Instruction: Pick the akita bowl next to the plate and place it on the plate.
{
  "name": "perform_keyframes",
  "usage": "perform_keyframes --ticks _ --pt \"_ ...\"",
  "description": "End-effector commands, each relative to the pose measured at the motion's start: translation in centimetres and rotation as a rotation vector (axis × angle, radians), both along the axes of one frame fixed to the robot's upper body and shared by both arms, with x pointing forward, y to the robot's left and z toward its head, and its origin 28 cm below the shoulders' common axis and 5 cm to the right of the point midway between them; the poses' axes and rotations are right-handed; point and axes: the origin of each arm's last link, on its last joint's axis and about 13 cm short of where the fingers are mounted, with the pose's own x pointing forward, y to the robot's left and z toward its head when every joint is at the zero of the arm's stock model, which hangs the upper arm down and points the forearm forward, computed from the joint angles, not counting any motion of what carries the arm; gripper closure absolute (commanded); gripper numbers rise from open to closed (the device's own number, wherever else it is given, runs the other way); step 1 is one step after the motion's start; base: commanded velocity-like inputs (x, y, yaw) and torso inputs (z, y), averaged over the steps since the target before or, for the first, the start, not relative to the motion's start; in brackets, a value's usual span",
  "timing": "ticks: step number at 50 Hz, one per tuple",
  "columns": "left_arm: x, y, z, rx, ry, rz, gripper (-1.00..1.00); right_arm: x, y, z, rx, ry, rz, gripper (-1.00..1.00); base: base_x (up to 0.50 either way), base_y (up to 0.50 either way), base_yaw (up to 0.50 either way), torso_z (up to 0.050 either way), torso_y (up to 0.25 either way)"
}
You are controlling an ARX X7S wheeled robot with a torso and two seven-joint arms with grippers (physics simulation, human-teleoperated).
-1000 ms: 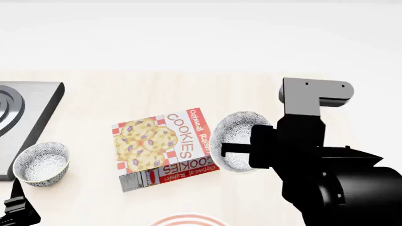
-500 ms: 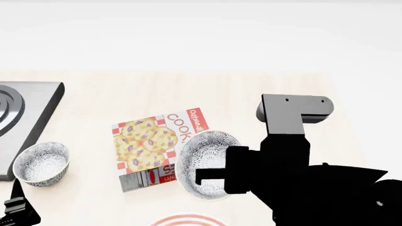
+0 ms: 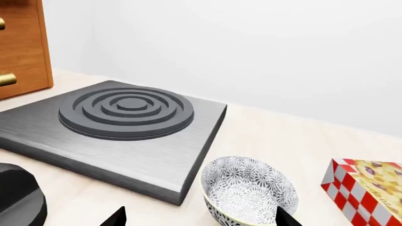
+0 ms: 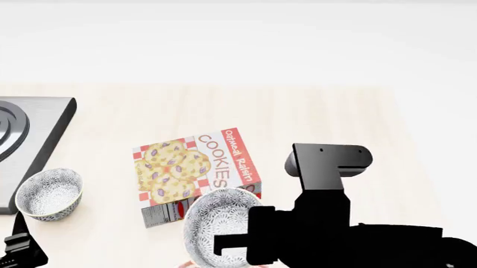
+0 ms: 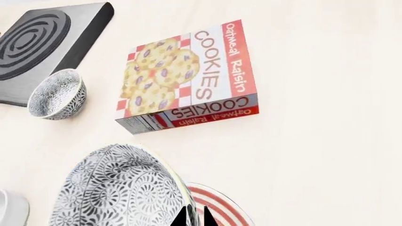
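My right gripper [image 5: 196, 217] is shut on the rim of a patterned akita bowl [image 5: 119, 188], one finger inside and one outside. The held bowl [image 4: 216, 218] is tipped on its side in the air, near the table's front edge, just in front of the cookie box. The red-ringed plate [image 5: 220, 207] shows right beneath it. A second, identical-looking bowl [image 4: 48, 194] stands upright by the stove corner. My left gripper [image 3: 201, 221] is open, and that second bowl [image 3: 248, 190] stands just ahead of its fingertips.
An oatmeal raisin cookie box [image 4: 195, 176] lies flat mid-table. A grey stove block [image 4: 30, 134] with a ringed burner sits at the left edge. A wooden drawer front [image 3: 22, 42] stands beyond the stove. A white cup's edge [image 5: 9, 209] shows near the plate.
My right arm has carried the held bowl leftward and toward the table's front edge, from beside the cookie box to over the plate. The left arm and second bowl have not moved.
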Motion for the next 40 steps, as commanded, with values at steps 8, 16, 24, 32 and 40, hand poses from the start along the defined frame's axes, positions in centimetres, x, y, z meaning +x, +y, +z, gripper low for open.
perform_keyframes --ticks 8,16,24,32,40 --pt "0.0 0.1 -0.1 0.000 -0.001 0.000 -1.00 -0.7 0.1 -1.4 0.036 0.039 0.035 1.00 0.00 0.00 0.00 0.000 0.000" --pt "-0.1 0.0 0.1 0.000 -0.002 -0.001 -1.00 -1.0 0.2 -2.2 0.051 0.072 0.053 1.00 0.00 0.00 0.00 0.000 0.000" --pt "0.0 0.0 0.0 0.003 -0.001 -0.001 -1.00 -1.2 0.2 -2.9 0.077 0.094 0.065 1.00 0.00 0.00 0.00 0.000 0.001" --pt "0.0 0.1 -0.1 0.004 -0.001 -0.001 -1.00 -1.4 0.2 -3.5 0.075 0.110 0.069 1.00 0.00 0.00 0.00 0.000 0.000" --pt "0.0 0.0 0.0 0.007 -0.001 -0.001 -1.00 -1.6 0.0 -4.0 0.060 0.117 0.072 1.00 0.00 0.00 0.00 0.000 0.000"
